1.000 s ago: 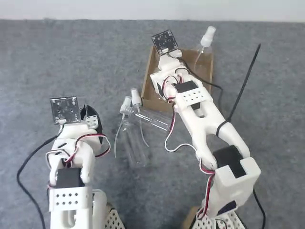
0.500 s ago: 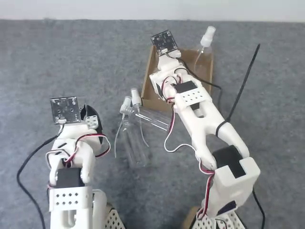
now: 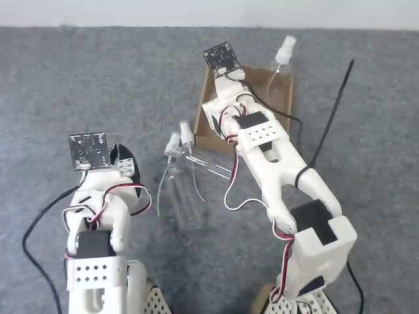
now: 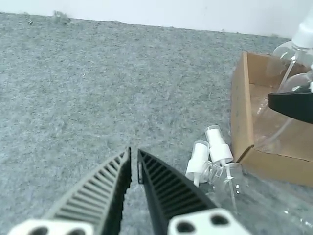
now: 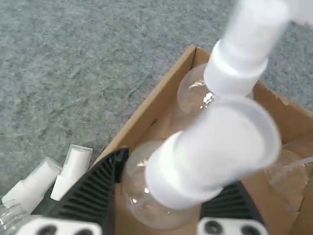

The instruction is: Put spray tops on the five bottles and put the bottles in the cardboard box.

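Observation:
The cardboard box (image 3: 204, 108) sits at the table's far middle. My right gripper (image 5: 168, 176) hangs over the box (image 5: 151, 110), opening around a clear bottle (image 5: 146, 196) whose white spray top (image 5: 220, 147) points at the camera. Another capped bottle (image 3: 280, 65) stands at the box's far right corner (image 5: 195, 93). Two loose spray tops and two open bottles (image 3: 180, 186) lie on the carpet, just left of the box (image 4: 239, 107). My left gripper (image 4: 134, 161) is shut and empty, above the carpet, short of those bottles (image 4: 215, 159) and to their left (image 3: 124, 160).
Grey carpet (image 3: 78, 85) covers the table, with open room left of the box. A black cable (image 3: 334, 114) runs along the right side. A white wall edge (image 4: 146, 12) borders the far side.
The right arm's wrist has shifted slightly left and away over the box with the bottle. The left arm has not moved.

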You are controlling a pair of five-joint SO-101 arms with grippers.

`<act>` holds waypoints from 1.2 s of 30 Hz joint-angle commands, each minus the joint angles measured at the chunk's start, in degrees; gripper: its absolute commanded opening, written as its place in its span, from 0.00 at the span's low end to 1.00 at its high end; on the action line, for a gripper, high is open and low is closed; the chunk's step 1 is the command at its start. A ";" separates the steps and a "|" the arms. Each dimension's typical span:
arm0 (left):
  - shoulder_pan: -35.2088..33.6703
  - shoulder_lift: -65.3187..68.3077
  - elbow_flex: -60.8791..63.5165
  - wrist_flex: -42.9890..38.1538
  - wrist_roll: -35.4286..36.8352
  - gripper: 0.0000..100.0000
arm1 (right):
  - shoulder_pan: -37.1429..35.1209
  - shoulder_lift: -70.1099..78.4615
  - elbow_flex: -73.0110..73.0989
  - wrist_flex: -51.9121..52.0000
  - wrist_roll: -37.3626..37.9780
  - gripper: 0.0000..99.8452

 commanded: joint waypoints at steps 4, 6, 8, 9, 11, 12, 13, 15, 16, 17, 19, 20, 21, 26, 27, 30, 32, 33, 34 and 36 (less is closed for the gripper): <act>0.09 -0.88 -0.13 -1.58 0.00 0.01 | -0.92 -1.19 -2.20 -0.75 -0.18 0.15; 0.09 -0.88 -0.13 -1.67 0.00 0.01 | -1.19 -1.27 -2.20 -0.75 -0.09 0.15; 0.09 -0.88 -0.13 -1.67 0.00 0.01 | -1.45 -1.27 -2.46 -0.75 -0.09 0.15; 0.09 -0.88 -0.13 -1.67 0.00 0.01 | -1.63 -1.27 -2.55 -0.75 -0.09 0.15; 0.09 -0.88 -0.13 -1.67 0.00 0.01 | -1.98 -1.36 -2.55 -0.75 -0.09 0.15; 0.09 -0.88 -0.13 -1.67 0.00 0.01 | -2.07 -1.36 -2.55 -0.75 -0.09 0.15; 0.09 -0.88 -0.13 -1.67 0.00 0.01 | -2.15 -1.36 -2.55 -0.75 -0.09 0.16; 0.09 -0.88 -0.13 -1.67 0.00 0.01 | -2.07 -1.36 -2.55 -0.66 -0.09 0.19; 0.09 -0.88 -0.13 -1.67 0.00 0.01 | -2.07 -1.36 -2.55 -0.66 -0.09 0.21; 0.09 -0.88 -0.13 -1.67 0.00 0.01 | -2.07 -1.36 -2.37 -0.66 -0.09 0.23; 0.09 -0.88 -0.13 -1.67 0.00 0.01 | -2.07 -1.36 -2.29 -0.66 0.00 0.26; 0.09 -0.88 -0.13 -1.67 0.00 0.01 | -2.07 -1.36 -2.29 -0.66 0.00 0.26; 0.09 -0.88 -0.13 -1.67 0.00 0.01 | -2.07 -1.36 -2.37 -0.66 0.00 0.26; 0.09 -0.88 -0.13 -1.67 0.00 0.01 | -2.15 -1.36 -2.55 -0.66 0.00 0.27; 0.09 -0.88 -0.13 -1.67 0.00 0.01 | -2.15 -1.45 -2.64 -0.66 0.00 0.27; 0.09 -0.88 -0.13 -1.67 0.00 0.01 | -1.98 -3.56 -2.73 -0.66 0.00 0.27; 0.09 -0.88 -0.13 -1.67 0.00 0.01 | -1.80 -5.67 -2.81 0.22 0.00 0.27; 0.09 -0.88 -0.13 -1.67 0.00 0.01 | -1.89 -6.81 -2.81 1.45 0.00 0.27; 0.09 -0.88 -0.13 -1.67 0.00 0.01 | -1.98 -7.96 -2.81 2.59 0.00 0.27; 0.09 -0.88 -0.13 -1.67 0.00 0.01 | -2.07 -9.98 -2.81 4.18 0.00 0.27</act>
